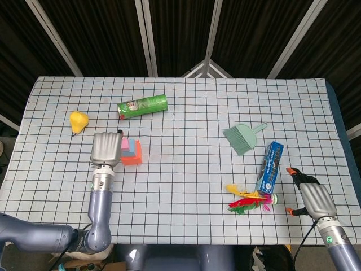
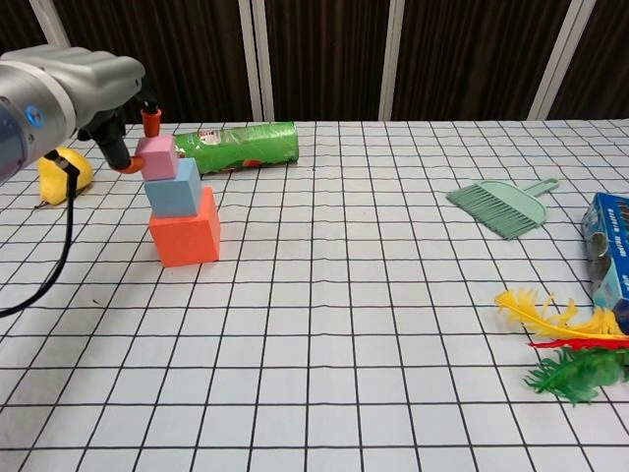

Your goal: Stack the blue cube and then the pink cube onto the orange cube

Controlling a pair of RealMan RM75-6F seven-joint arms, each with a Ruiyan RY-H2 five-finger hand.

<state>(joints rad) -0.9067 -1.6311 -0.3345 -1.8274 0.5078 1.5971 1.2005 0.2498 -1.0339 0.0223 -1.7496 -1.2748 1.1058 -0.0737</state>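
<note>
1. Overhead, in the head view, the left hand [image 1: 105, 149] sits over the left side of the stack, hiding most of the pink cube [image 1: 124, 144]; the blue cube [image 1: 133, 149] and orange cube [image 1: 135, 158] peek out to its right.
2. The right hand [image 1: 313, 197] hangs over the table's right side, beside the blue box [image 1: 271, 169]; how far its fingers are apart I cannot tell.
3. A green can [image 1: 142, 106], yellow pear [image 1: 78, 121], green brush [image 1: 241, 137] and feathers [image 1: 248, 201] lie on the checked cloth [image 1: 186, 169].
4. In the chest view, the orange cube [image 2: 185, 229] carries the blue cube [image 2: 174, 189], with the pink cube [image 2: 157, 158] on top.
5. The left hand's orange fingertips [image 2: 150, 120] pinch the pink cube.
</note>
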